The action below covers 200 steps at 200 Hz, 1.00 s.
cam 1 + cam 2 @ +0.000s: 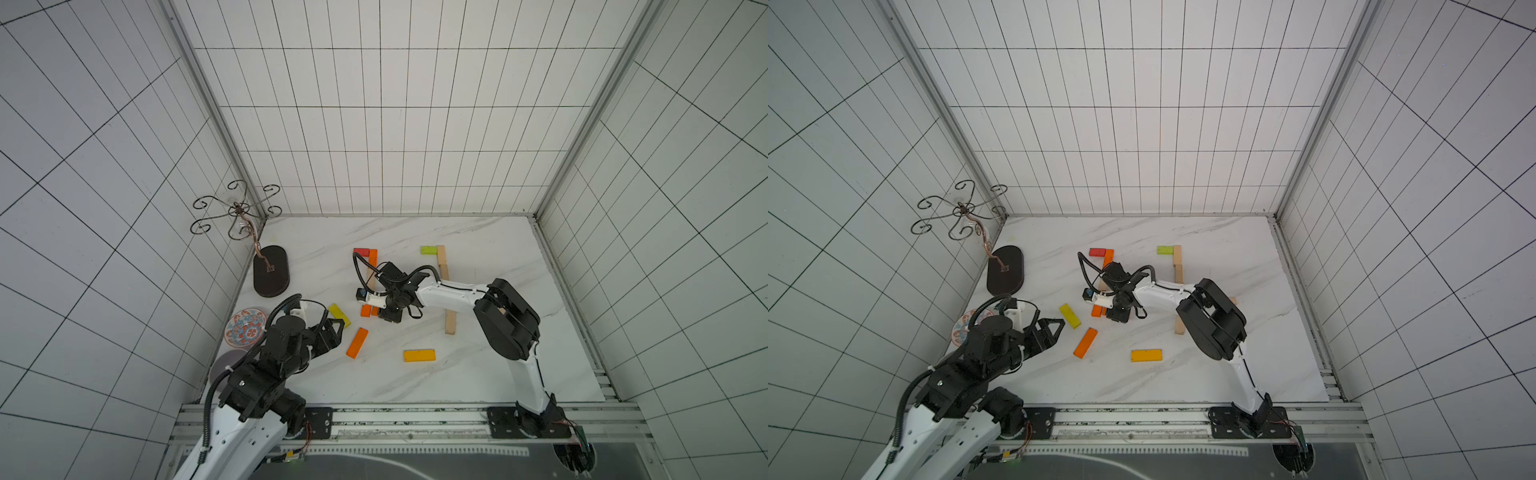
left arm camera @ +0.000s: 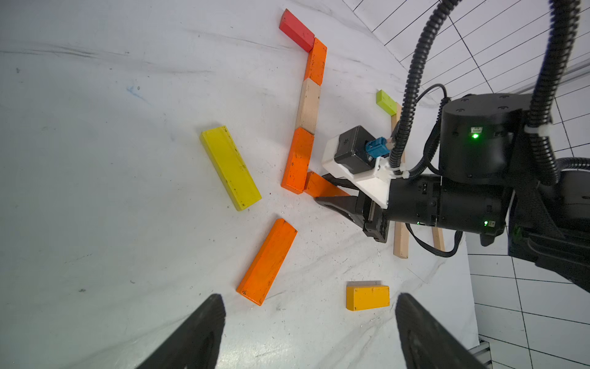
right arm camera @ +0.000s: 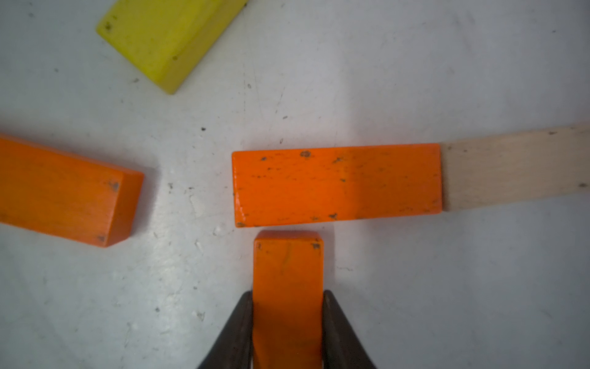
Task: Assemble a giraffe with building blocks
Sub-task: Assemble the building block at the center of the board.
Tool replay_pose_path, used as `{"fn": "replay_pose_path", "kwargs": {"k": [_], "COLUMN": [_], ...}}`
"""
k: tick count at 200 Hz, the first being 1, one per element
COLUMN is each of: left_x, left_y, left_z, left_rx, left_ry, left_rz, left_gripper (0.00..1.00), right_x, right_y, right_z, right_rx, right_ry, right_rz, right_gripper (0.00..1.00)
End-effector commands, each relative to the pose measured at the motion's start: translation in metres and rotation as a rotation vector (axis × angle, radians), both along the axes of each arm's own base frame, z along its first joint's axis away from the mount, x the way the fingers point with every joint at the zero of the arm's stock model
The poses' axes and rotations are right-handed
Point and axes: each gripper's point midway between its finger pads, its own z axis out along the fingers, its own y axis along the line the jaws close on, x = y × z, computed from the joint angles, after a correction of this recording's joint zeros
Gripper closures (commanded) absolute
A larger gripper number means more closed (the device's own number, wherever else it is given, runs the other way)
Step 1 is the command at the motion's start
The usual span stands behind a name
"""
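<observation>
A line of building blocks lies flat on the marble table: red (image 2: 297, 30), orange (image 2: 316, 60), pale wood (image 2: 308, 107), orange (image 3: 336, 185). My right gripper (image 3: 288, 297) is shut on a short orange block (image 3: 287, 271) whose end sits just short of that last orange block's long side, at a right angle. My left gripper (image 2: 309, 300) hangs open and empty above the table, near a yellow block (image 1: 339, 315), a loose orange block (image 1: 357, 343) and an amber block (image 1: 419, 355). A lime block (image 1: 428, 249) and pale wood bars (image 1: 450, 322) lie behind the right arm.
A patterned round plate (image 1: 245, 326) and a grey disc (image 1: 226, 365) sit at the table's left edge beside my left arm. A dark oval stand base (image 1: 271, 271) with a wire-scroll top (image 1: 237, 208) stands at the back left. Tiled walls enclose three sides.
</observation>
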Motion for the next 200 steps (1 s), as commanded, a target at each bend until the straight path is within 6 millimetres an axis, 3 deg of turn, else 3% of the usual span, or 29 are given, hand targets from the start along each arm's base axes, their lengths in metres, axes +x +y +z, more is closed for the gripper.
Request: {"fn": "replay_pose_path", "kwargs": {"k": [1,200], "left_x": [0.0035,0.0035], "left_y": [0.0021,0.0018], "left_z": [0.0053,0.0049], "left_rx": [0.001,0.002], "left_ry": [-0.020,-0.020], "left_rz": [0.015,0.012], "left_gripper": [0.16,0.16], "right_x": [0.0057,0.0023], "right_y": [0.0037,0.0110], "right_z": [0.0003,-0.0036], "right_rx": [-0.015,-0.013], "right_ry": [0.013,0.034], "right_rz": [0.025,0.062], "right_gripper": [0.66,0.61]}}
